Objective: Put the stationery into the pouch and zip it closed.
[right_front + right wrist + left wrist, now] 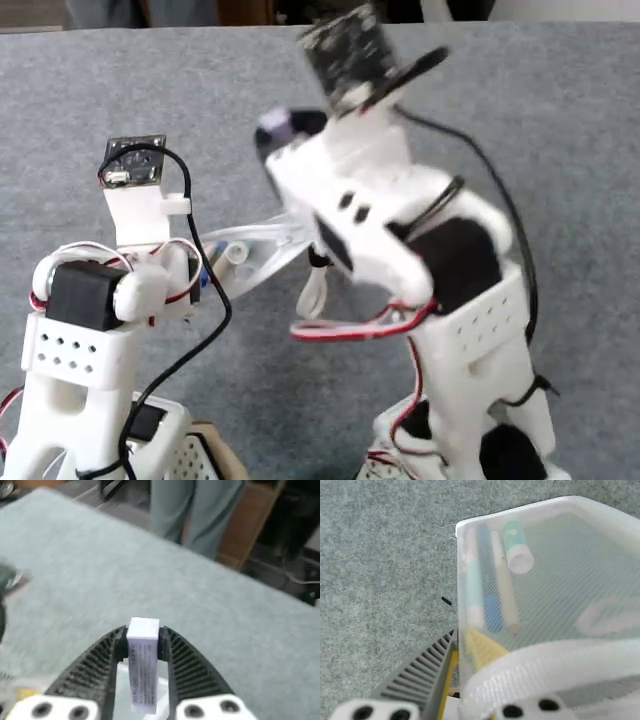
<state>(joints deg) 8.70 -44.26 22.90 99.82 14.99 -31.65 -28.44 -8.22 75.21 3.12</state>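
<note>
My left gripper point(460, 642) is clenched on one end of the pouch point(560, 580), low over the table point(380, 555). One grey ribbed finger point(425, 667) shows beside the pouch wall, and a yellow pad shows through the clear mesh just next to it. A white woven band point(545, 665) runs across the pouch close to my wrist.

Through the mesh I can see the stationery that is inside. A white and teal pen point(472, 580), a blue pen point(491, 617) and a pale pen point(504, 592) lie side by side, and a green glue stick point(517, 550) with a white cap is just beside them. All of them lie near the end of the pouch that I hold. The zip point(510, 511) runs along the near edge of the pouch; I cannot tell from here whether it is open or shut. A pale loop shape lies further along inside the pouch, too blurred for me to name.

My right gripper point(143, 635) is raised well above the table and grasps an eraser point(142, 680). The eraser is a white block in a printed paper sleeve, and it stands upright between my two black ribbed fingers, with its top just past the tips. From the high view, that arm reaches over the pouch, which is held above the grey table between my two arms
</note>
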